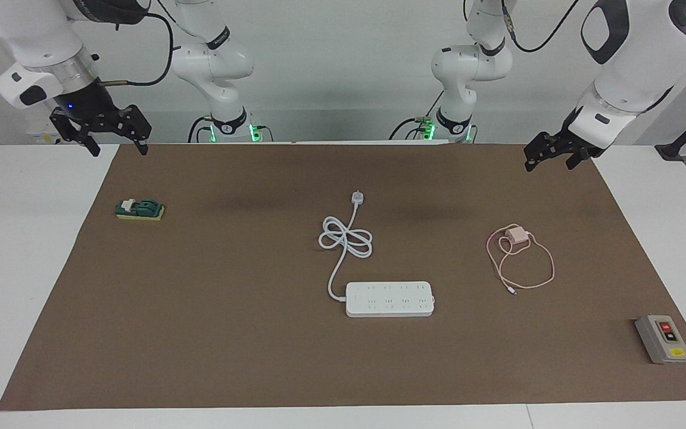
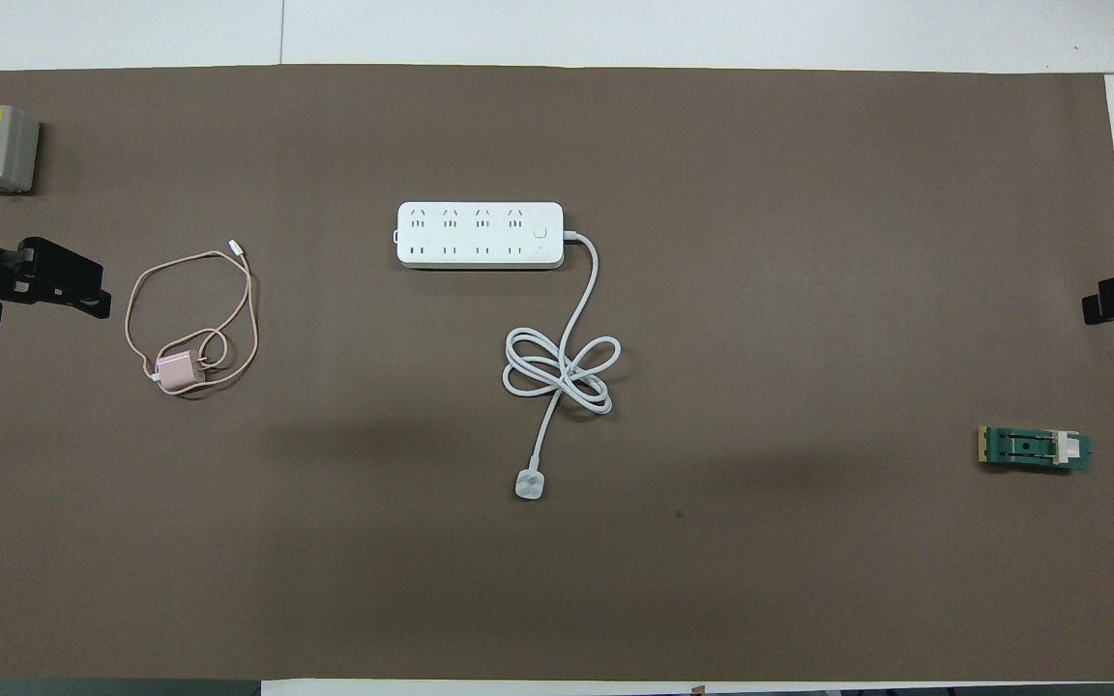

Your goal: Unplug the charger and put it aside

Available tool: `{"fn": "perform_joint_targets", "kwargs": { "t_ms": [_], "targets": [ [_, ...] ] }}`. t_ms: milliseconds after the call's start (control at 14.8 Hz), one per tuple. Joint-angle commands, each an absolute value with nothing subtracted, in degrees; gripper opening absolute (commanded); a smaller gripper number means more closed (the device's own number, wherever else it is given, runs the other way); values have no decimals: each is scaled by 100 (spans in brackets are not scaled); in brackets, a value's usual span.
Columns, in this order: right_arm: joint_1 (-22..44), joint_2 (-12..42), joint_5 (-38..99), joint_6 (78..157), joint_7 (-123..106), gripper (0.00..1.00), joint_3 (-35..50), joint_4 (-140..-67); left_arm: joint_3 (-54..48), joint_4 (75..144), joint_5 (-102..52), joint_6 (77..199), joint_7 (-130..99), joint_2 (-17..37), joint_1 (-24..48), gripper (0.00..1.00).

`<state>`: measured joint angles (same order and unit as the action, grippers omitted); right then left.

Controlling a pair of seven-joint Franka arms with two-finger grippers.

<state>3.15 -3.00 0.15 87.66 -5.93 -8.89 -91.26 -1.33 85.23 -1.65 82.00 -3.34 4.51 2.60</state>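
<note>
- We see the charger (image 1: pixel 518 234) unplugged on the mat, at the power strip's (image 1: pixel 389 298) nine o'clock in the overhead view.
- Left gripper (image 1: pixel 548 156) hovers spread wide; right gripper (image 1: pixel 115 138) likewise, both empty.

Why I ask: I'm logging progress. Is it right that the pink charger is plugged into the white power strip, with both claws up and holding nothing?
Not plugged in: the overhead view shows the charger lying apart from the power strip, toward the left arm's end. The left claw and right claw do hold nothing.
</note>
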Motion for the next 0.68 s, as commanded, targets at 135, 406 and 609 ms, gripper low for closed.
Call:
{"fn": "perform_joint_targets", "kwargs": {
  "t_ms": [135, 406, 609],
  "targets": [
    [211, -290, -9, 8684, -554, 100, -782, -9097, -97, 8587, -185, 8271, -334, 351, 281, 100],
    [219, -343, -35, 8587, -563, 100, -782, -9176, -97, 8596, -185, 8262, -325, 343, 264, 100],
    [246, -343, -35, 8569, -554, 100, -782, -9176, -88, 8587, -185, 8279, -334, 352, 255, 100]
  ]
}}
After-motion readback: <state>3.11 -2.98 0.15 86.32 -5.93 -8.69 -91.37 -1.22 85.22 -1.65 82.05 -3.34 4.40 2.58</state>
